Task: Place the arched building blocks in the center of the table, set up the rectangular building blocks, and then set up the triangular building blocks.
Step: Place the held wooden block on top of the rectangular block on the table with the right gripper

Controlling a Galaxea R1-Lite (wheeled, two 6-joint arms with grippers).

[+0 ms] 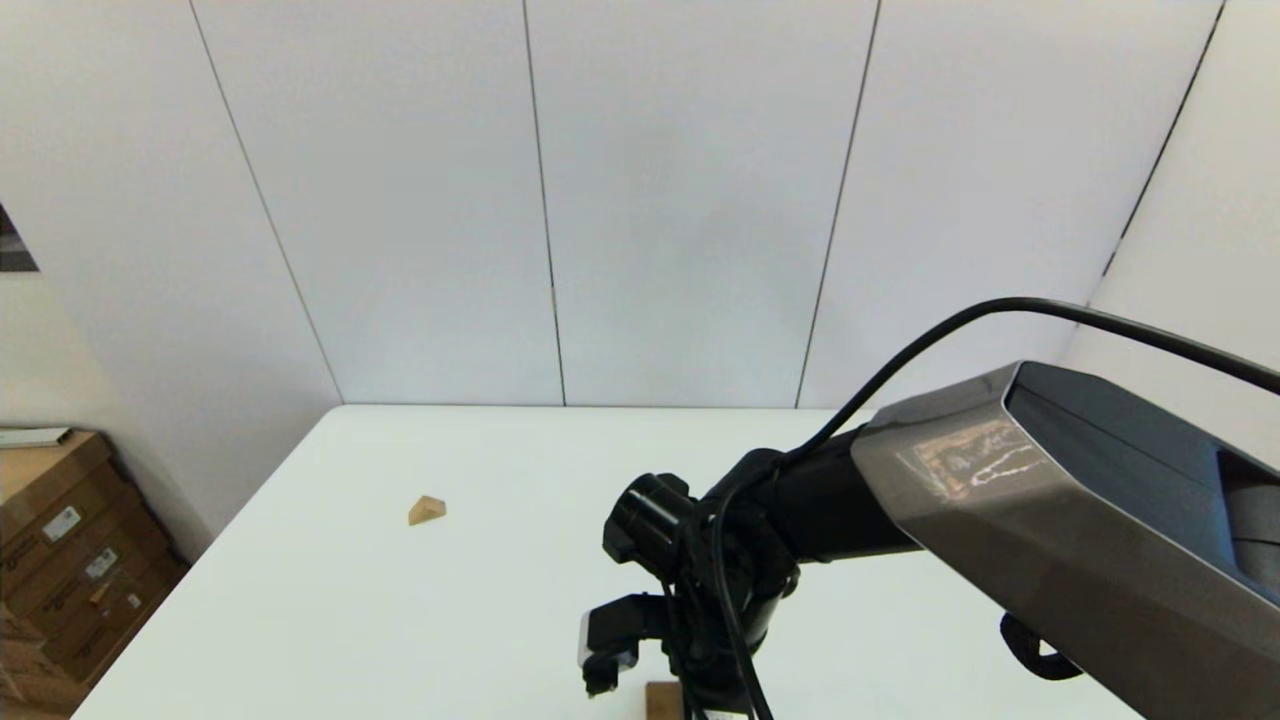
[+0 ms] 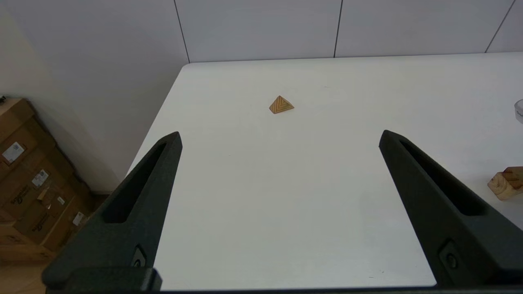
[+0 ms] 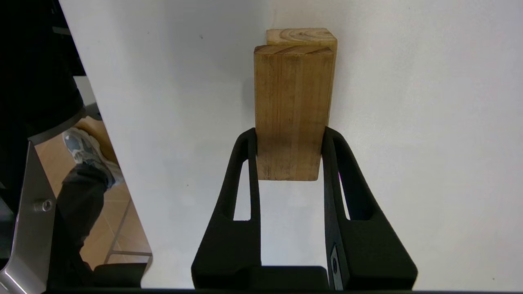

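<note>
Right gripper: fingers clamped on the rectangular block, its far end at the arched block on the surface (placement under way, I judge). Left gripper fingers spread, empty; triangular block well beyond them, untouched.

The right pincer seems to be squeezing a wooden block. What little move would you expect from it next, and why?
Probably it lowers the rectangular block onto the arched block seen just past it, then lets go. The right pincer is shut on the block's sides, the left pincer waits open, and the triangular block lies apart on the table.
</note>
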